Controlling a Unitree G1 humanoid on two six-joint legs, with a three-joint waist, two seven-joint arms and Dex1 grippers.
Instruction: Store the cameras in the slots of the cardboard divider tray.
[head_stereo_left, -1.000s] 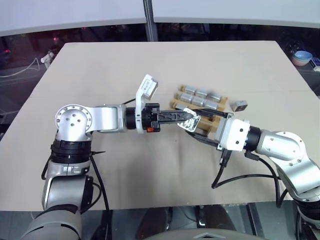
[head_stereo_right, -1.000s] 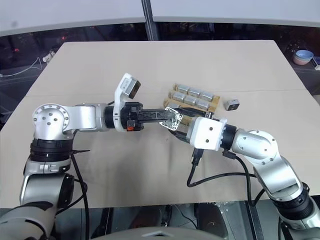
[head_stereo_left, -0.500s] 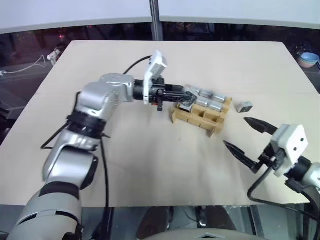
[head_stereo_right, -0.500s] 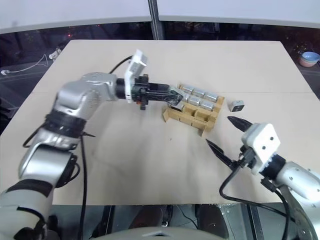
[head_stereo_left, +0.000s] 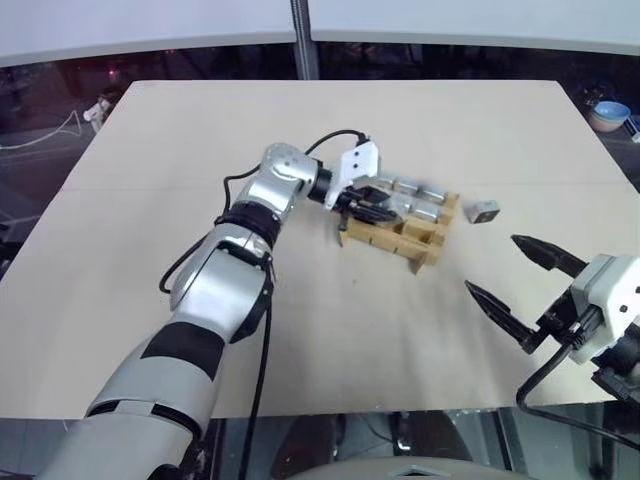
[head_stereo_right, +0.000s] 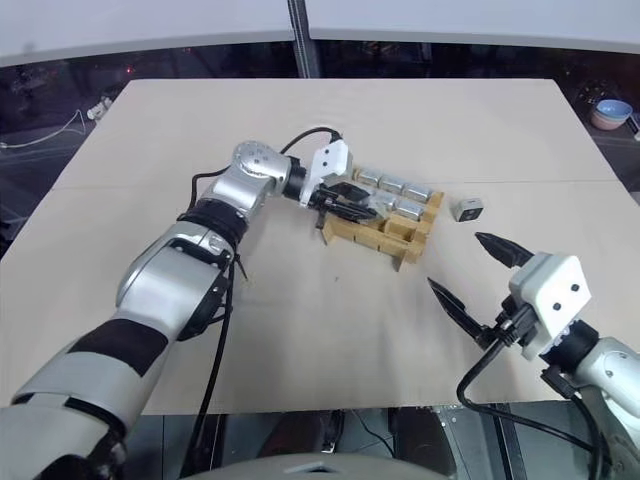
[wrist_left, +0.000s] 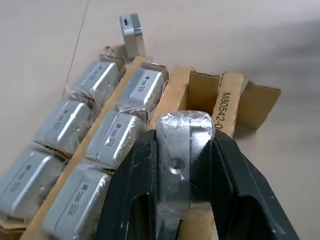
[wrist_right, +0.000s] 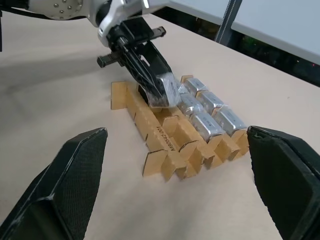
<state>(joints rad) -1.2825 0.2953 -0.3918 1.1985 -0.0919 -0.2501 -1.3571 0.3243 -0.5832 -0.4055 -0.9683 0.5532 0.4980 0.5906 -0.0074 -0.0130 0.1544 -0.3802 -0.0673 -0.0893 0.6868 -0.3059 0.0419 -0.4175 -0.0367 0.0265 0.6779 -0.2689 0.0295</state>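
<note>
Silver-grey cameras (wrist_left: 95, 80); tan cardboard tray (wrist_right: 155, 132); black fingers (wrist_right: 75, 170)

So the surface is a big tan table (head_stereo_left: 200, 160), matte, with a faint seam line running across it. Sitting right on it a bit right of the middle is the cardboard divider tray (head_stereo_left: 395, 232) — brown crossed strips, angled relative to the table edges. Just off its far right corner there's one loose camera (head_stereo_left: 482, 210) lying on the tabletop by itself — near the tray, not touching it.
</note>
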